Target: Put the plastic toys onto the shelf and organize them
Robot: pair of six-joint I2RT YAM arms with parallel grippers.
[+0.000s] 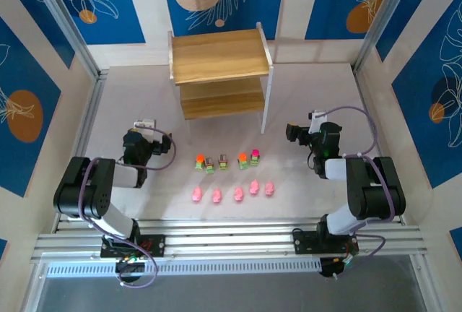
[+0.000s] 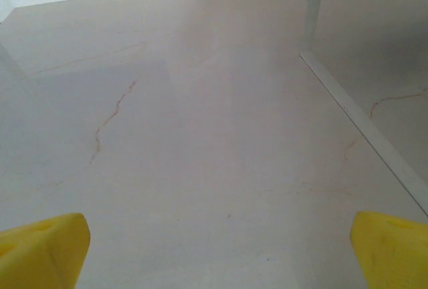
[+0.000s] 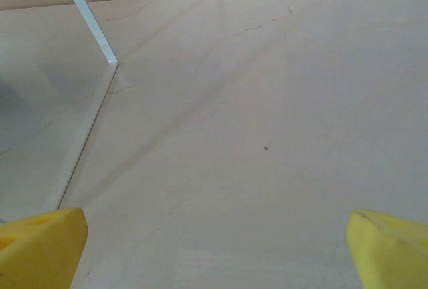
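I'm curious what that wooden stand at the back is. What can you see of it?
The small two-tier shelf has two light wood-look boards, one above the other, on thin white legs. Nothing lies on the parts of the boards that can be seen. It stands upright at the far middle of the pale table and touches only that. The tiny plastic toys lie in two rows nearer, apart from it.

The shelf (image 1: pixel 220 55) hides half its lower board (image 1: pixel 222 101) — the toys (image 1: pixel 238 194) are too small to detail.
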